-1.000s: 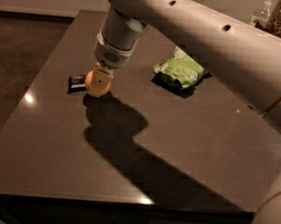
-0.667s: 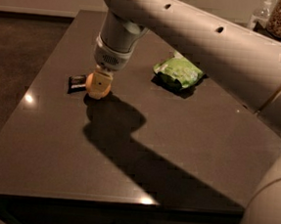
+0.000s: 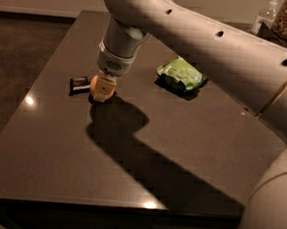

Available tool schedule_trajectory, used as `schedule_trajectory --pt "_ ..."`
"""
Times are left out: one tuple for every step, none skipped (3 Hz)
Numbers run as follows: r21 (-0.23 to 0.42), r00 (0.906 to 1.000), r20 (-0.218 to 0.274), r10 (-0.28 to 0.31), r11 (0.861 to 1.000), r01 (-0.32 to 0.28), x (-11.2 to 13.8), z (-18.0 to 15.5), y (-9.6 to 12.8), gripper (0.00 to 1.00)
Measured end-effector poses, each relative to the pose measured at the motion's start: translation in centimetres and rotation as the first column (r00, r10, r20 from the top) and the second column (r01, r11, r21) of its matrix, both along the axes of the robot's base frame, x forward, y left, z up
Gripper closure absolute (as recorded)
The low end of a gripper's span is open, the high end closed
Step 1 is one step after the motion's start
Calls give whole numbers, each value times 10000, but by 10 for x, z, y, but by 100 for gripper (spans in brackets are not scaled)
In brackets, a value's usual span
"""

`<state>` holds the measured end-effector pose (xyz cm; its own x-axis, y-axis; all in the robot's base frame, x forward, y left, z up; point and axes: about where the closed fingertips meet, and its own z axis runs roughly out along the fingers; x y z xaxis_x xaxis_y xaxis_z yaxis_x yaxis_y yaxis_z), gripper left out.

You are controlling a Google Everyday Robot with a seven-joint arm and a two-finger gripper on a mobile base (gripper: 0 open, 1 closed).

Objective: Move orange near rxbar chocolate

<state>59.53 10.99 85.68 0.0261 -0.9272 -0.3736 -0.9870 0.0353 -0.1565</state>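
**Orange under my claw, just beside the bar**

My claw (image 3: 103,89) is down at the left half of the dark table (image 3: 197,131), pointing straight at the tabletop, with my pale arm sweeping in from the 3 o'clock edge of the view. Right at its tip is the orange (image 3: 95,85), low on the table surface or barely above it; I cannot tell which. My wrist covers the top of the fruit, and I cannot tell whether my claw is clamped on it or standing apart.

The rxbar chocolate (image 3: 79,84) lies flat at 9 o'clock from the orange, just beside it, its black wrapper showing a little white lettering. Whether the two touch I cannot tell.

The light-green snack bag (image 3: 181,75) lies well apart, at about 2 o'clock from the orange, toward the middle of the table. My arm throws a broad dark shadow (image 3: 131,140) across the table, running from the orange toward 5 o'clock.
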Motion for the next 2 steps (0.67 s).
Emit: schedule_trajectory --pt "-10 10000 -14 12 10000 -12 0 -1 0 0" --pt "-11 10000 -14 12 10000 -12 0 -1 0 0"
